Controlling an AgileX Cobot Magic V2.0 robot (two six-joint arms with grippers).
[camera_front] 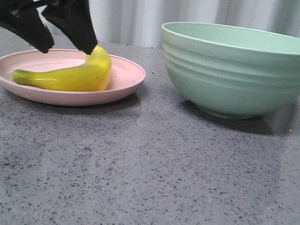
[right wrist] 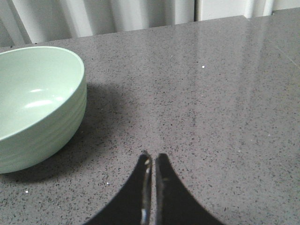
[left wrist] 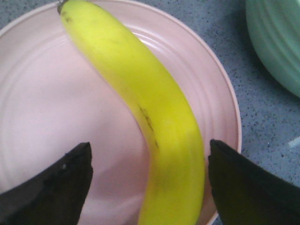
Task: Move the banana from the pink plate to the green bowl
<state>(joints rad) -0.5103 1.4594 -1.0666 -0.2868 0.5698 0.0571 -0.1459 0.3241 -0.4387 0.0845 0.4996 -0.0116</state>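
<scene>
The left hand (camera_front: 67,45) was matte black, with two broad, wedge-shaped fingers (camera_front: 22,24) tapering to blunt tips. The right hand (right wrist: 151,161) was likewise black, its curved fingers slightly glossy along the inner edges.

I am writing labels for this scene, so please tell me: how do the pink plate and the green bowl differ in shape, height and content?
The pink plate is shallow and low, while the green bowl is deep and stands much taller. The plate's surface shows only faint rings; the bowl's outer wall has clear horizontal ridges. The plate holds the banana, with the open left hand above it; the visible part of the bowl's inside is bare. Both are round, pale-coloured, and rest on the grey table.
</scene>
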